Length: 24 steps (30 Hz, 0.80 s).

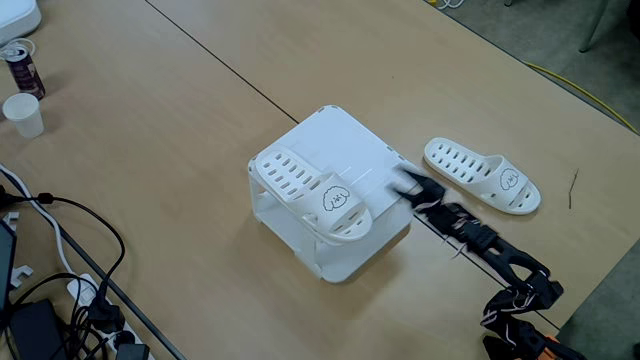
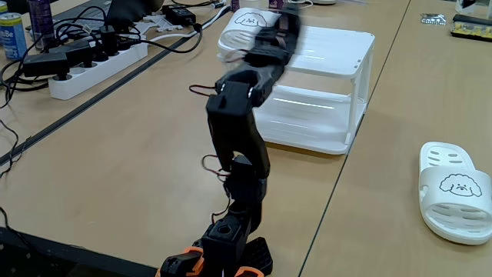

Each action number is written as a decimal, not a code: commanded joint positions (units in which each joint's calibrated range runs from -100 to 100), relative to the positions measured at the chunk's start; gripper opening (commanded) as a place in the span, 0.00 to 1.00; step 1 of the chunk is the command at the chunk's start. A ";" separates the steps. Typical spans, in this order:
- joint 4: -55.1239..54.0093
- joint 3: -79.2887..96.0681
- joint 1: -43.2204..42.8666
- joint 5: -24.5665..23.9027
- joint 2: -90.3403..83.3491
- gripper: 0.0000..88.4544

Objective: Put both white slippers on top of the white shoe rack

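The white shoe rack [image 1: 345, 150] stands mid-table, and one white slipper [image 1: 312, 192] lies on its top toward the left side, face mark showing on the strap. The other white slipper [image 1: 482, 175] lies flat on the table just right of the rack. In the other fixed view the rack [image 2: 330, 54] is at the top, the first slipper [image 2: 244, 27] sits on it partly behind the arm, and the second slipper [image 2: 455, 192] lies at the right edge. My gripper [image 1: 405, 182] hovers blurred over the rack's right edge, holding no slipper; its jaws are too smeared to read. It also shows blurred as the gripper [image 2: 288, 14].
A drink can [image 1: 22, 66] and a paper cup [image 1: 22, 114] stand at the far left. Cables and plugs [image 1: 60, 290] crowd the lower-left corner. A power strip [image 2: 92, 65] with cords lies left of the rack. The table edge runs close to the arm's base [image 1: 520, 310].
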 commanded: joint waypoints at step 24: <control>-33.77 26.90 52.60 0.42 18.57 0.31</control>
